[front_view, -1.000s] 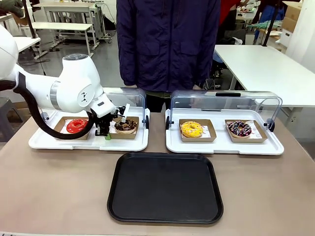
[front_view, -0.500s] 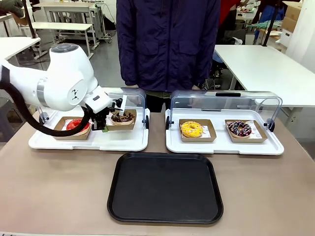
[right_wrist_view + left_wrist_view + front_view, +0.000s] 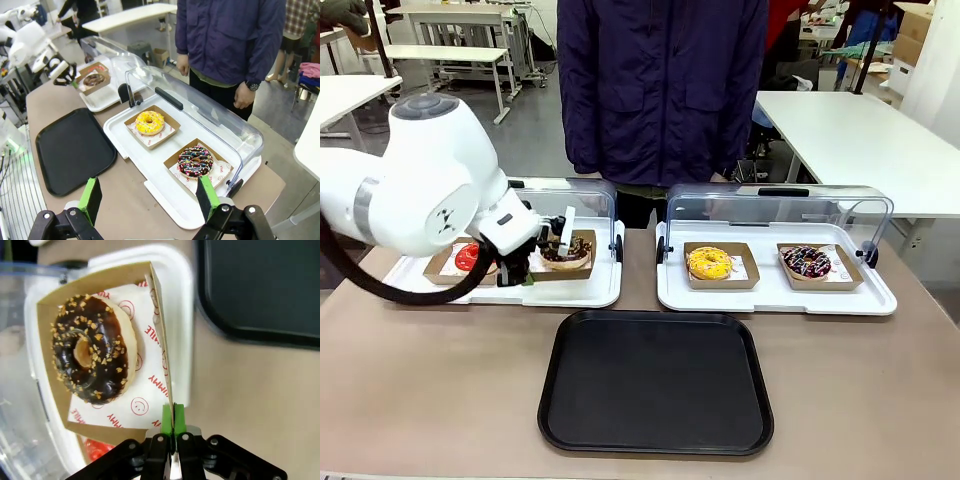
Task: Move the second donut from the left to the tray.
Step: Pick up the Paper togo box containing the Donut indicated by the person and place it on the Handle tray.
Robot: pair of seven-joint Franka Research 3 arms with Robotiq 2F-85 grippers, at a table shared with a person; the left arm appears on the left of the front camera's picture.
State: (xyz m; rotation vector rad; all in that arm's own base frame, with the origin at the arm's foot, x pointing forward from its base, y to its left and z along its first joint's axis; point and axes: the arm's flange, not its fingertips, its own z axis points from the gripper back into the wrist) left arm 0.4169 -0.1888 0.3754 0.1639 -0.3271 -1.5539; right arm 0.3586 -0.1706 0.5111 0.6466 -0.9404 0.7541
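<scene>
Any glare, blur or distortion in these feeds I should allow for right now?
Front view: sharp, even light; soft reflections on the clear domed lids. Left wrist view: crisp on the chocolate-glazed, crumb-topped ring donut in its brown cardboard holder, pinched by the left tool; clear lid at the edge hazy. Right wrist view: wide-angle bending; glare streaks on the lid; large flat black plastic tray sharp.

Two lidded trays sit side by side at the far side of the table (image 3: pixel 880 400), in front of the person (image 3: pixel 660 90) — the left white tray (image 3: pixel 570 295) and the right white tray (image 3: pixel 770 298). The tray (image 3: pixel 655 380) lies nearer the robot, before the gap between them. Above the left white tray, the second donut from the left (image 3: pixel 567 250) is held up in its cardboard holder (image 3: pixel 57 405) by the left tool, right of another donut (image 3: pixel 468 257). The right white tray holds two more donuts — one (image 3: pixel 709 262) left, one (image 3: pixel 807 262) right.
</scene>
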